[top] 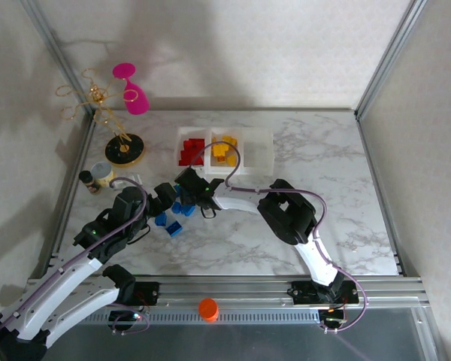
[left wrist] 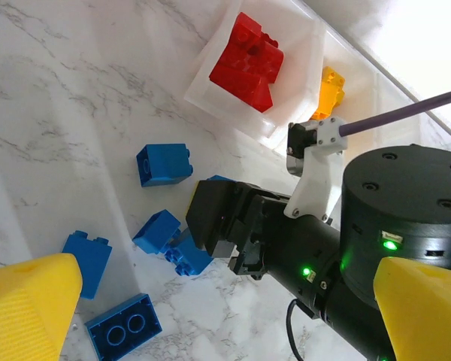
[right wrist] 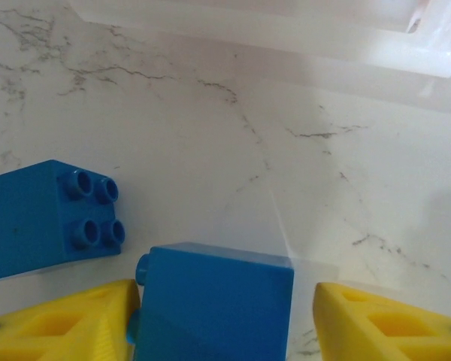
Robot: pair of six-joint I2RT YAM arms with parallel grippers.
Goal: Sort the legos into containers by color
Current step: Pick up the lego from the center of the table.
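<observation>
Legos [top: 177, 214] in blue lay loose on the marble counter [top: 323, 195], left of its middle and just short of the containers [top: 259, 150], which sat in a row by the far edge. The left bin [left wrist: 204, 79] held red bricks [left wrist: 246, 64] and the middle bin [top: 225, 132] held yellow bricks [top: 224, 149].

The right hand [right wrist: 225, 289] reached across from the right side and hung low over the blue pile. Its yellow fingers [right wrist: 68, 323] stood partly open on either side of one blue brick [right wrist: 214, 301]. One finger lay against the brick's side. A sliver of counter showed between the brick and the other finger, so the brick was straddled rather than clamped. A second blue brick [right wrist: 49, 218] lay on its side just beside it, studs turned toward the gripped-at one.

The left hand [left wrist: 227, 262] hovered at the pile's left side with its fingers spread wide and nothing between them. Its camera looked onto the right hand's black body and several blue bricks around it, one of them an upturned brick [left wrist: 124, 323] with its hollow underside showing.

A jewellery stand [top: 125, 149] with a black-and-gold base stood near the far-left corner, with a small jar [top: 100, 174] beside it. An orange cap [top: 207, 308] sat on the rail below the near edge.
</observation>
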